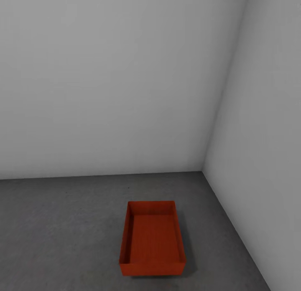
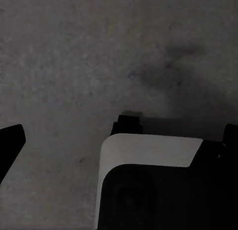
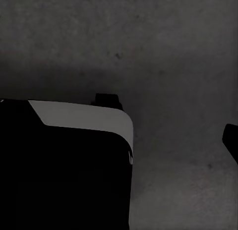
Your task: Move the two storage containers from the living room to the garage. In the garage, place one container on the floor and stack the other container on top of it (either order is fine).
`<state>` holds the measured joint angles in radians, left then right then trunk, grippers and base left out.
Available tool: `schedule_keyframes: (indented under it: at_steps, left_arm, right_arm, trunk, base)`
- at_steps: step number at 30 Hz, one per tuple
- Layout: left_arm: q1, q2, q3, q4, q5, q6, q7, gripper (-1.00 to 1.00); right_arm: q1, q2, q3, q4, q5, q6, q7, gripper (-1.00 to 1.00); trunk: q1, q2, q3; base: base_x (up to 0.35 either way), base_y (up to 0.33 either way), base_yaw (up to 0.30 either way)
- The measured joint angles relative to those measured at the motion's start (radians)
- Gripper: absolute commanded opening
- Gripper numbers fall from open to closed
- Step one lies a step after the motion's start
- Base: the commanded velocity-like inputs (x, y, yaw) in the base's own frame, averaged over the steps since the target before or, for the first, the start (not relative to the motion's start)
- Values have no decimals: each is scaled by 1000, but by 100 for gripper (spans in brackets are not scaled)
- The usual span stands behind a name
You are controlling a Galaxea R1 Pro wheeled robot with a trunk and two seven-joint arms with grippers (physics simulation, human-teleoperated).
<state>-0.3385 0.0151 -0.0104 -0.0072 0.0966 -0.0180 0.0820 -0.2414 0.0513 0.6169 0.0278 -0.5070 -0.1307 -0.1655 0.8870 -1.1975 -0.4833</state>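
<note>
One bin (image 1: 152,241) sits flat on the concrete floor (image 1: 62,232) ahead of me, open side up, near the corner where the two white walls (image 1: 104,82) meet, its short end toward me. It looks empty. That is the bottom of the stack, as I judge it — the second bin is not with it, so the step in hand is to go and fetch it.

My wrist cameras look down at floor (image 2: 59,56) and at the white-and-black edge of my own base (image 2: 148,150). A dark sliver at the frame edge on the left wrist (image 2: 10,141) and another on the right wrist (image 3: 231,138) may be a finger each; I cannot tell whether my jaws are wide or narrow, and nothing shows between them.

To do this well, I should back away without nudging the bin — it lies ahead of my jaws and well below them, so the base is the risk, not the arms. I should note its spot against the corner so I can square up to it on return, and keep both arms tucked while driving.
</note>
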Motion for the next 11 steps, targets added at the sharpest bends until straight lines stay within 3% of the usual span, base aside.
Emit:
schedule_keyframes:
  at_steps: [11]
  left_arm:
    - [0,0,0,-1,-2,0,0,100]
  right_arm:
    - [0,0,0,0,1,-1,0,100]
  trunk:
    - [0,0,0]
  base:
    - [0,0,0]
